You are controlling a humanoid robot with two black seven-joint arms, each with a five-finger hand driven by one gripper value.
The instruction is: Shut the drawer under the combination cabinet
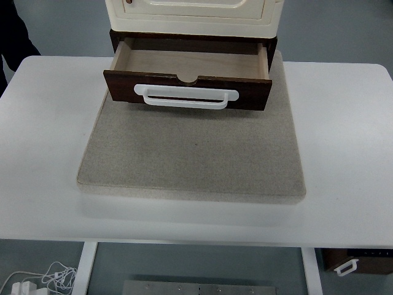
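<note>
A cream combination cabinet [193,15] stands at the back of the table on a dark brown base. Its drawer [187,89] is pulled out toward me, showing a bare light wooden inside. The drawer's dark brown front carries a white bar handle [186,97]. No robot arm or hand shows in the head view.
The cabinet rests on a square grey felt mat [193,153] on the white table [43,153]. A person's dark sleeve [15,34] shows at the top left. Under the table lie white cables [43,279] and another dark drawer-like piece [359,261].
</note>
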